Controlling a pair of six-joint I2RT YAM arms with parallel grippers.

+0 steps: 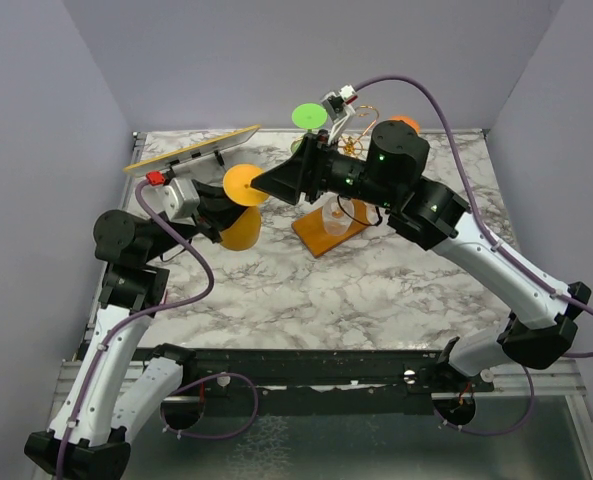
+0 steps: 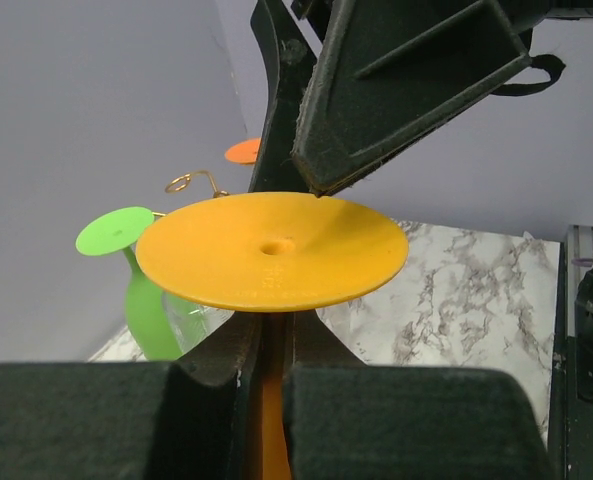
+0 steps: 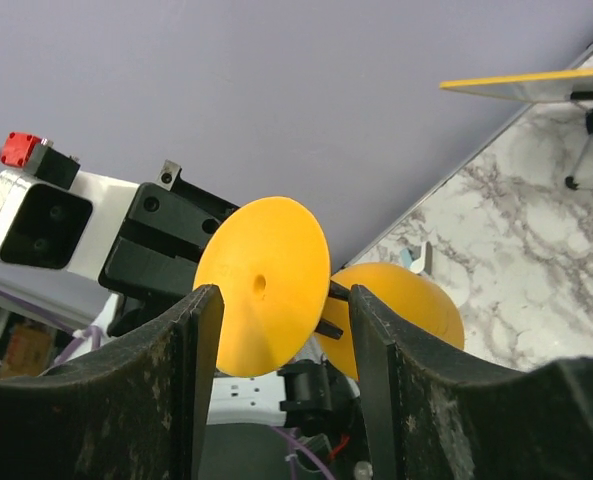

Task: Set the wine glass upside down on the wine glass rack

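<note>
Currently the left gripper is clamped on the stem of the orange wine glass, holding it in the air above the marble worktop. In the left wrist view the stem sits between the two padded fingers, with the round foot just beyond them.

The right gripper points at that foot with its jaws apart. In the right wrist view one finger stands on each side of the foot, with the bowl behind it. Contact between the right gripper and the foot cannot be confirmed.

The wine glass rack stands behind the right gripper, toward the rear of the worktop, on its flat orange-brown base. The held glass is to the left of the rack and apart from it. A green glass foot and an orange disc show at the top of the rack. A tilted yellow-edged board stands at the rear left.
</note>
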